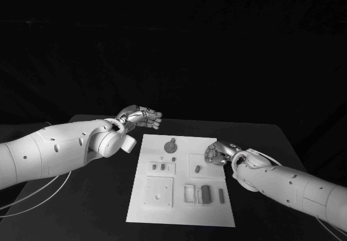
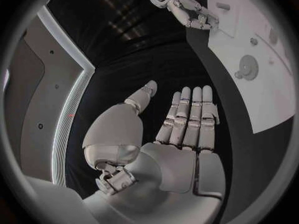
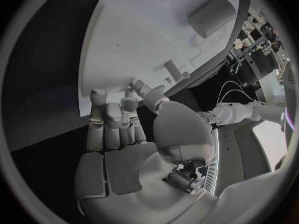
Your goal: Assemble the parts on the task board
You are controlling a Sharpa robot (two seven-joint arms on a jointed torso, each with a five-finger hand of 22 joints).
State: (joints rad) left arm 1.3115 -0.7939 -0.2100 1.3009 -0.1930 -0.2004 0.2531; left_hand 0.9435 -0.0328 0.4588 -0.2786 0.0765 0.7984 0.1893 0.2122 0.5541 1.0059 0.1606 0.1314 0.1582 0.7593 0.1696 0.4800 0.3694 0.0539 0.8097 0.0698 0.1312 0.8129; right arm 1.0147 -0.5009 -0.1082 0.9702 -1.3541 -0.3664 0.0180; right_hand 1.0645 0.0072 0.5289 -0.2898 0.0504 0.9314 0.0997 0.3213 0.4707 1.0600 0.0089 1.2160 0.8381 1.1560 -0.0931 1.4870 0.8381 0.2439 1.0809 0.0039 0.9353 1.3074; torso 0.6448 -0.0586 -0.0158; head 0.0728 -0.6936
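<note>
Task board [image 1: 181, 201] with parts between two hands: left hand [image 1: 139, 116] flat-fingered, holding nothing, waiting off its corner; right hand [image 1: 219, 152] curled over its edge, grasp unclear, likely reaching for a part.

- Left arm [image 1: 58, 150]: smooth white shell segments, small dark screw dots along the casing, big round disc housing at the wrist.
- Thin pale cables loop under it near the table edge.
- Left hand [image 2: 181, 134]: silver-grey, segmented fingers, flat plated palm, bulbous thumb base.
- Right arm [image 1: 296, 188]: same white shell, dark fastener dots.
- Right hand [image 3: 124, 139]: silver, panelled palm; exposed metal linkage at the thumb root, probably a joint bracket.
</note>
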